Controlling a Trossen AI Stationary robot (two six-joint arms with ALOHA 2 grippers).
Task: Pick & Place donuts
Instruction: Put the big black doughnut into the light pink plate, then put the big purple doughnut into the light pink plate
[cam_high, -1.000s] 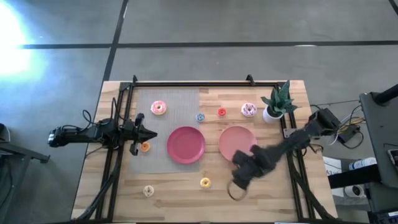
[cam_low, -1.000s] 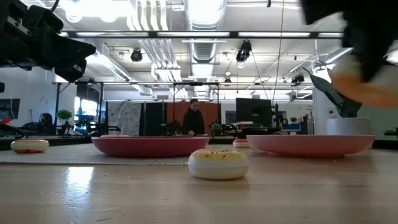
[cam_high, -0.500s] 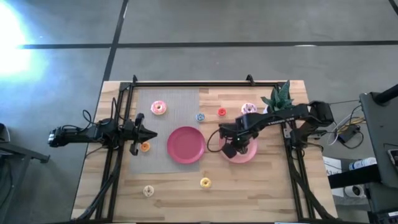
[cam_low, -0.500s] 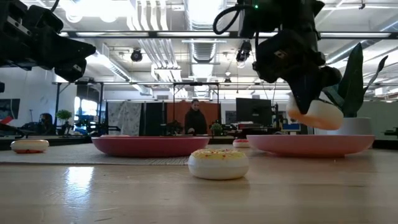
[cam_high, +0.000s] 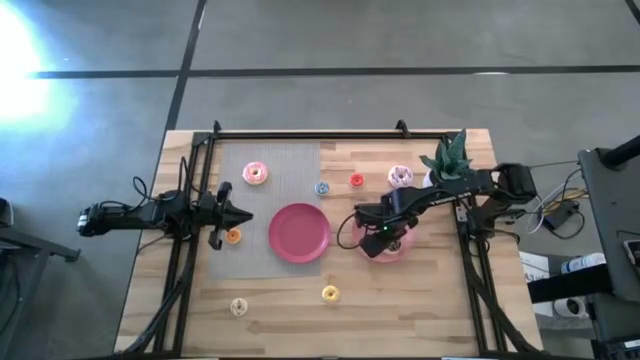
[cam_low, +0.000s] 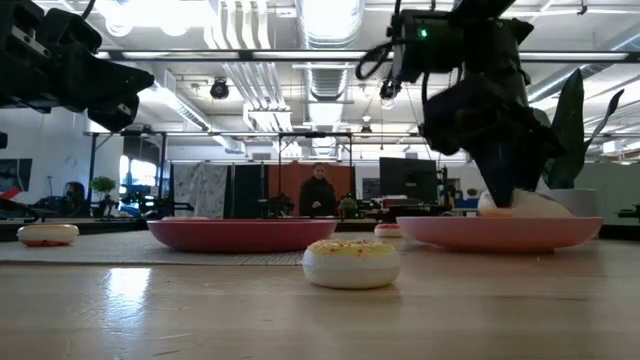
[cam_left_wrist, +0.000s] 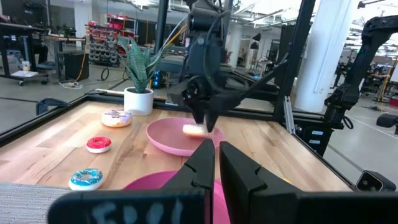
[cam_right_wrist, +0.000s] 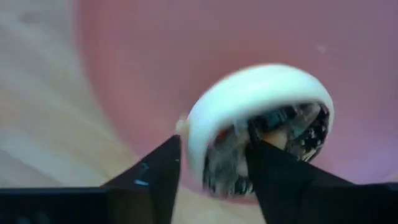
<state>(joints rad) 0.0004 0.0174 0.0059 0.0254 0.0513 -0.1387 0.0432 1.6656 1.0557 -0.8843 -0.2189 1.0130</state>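
Since half a sec ago: right gripper (cam_high: 376, 240) lowered from above onto light pink plate (cam_high: 398, 245), near table's (cam_high: 440, 310) right edge. Fingers opening around cream donut (cam_right_wrist: 249, 99), now touching plate; release under way. Right wrist view alone shows finger through ring. Left gripper (cam_high: 240, 217) idle by left edge, fingers together.

Grey concrete floor (cam_high: 330, 40), exposed ceiling ducts (cam_low: 330, 35), bright ceiling lights, distant desks, a standing person (cam_low: 318, 193)
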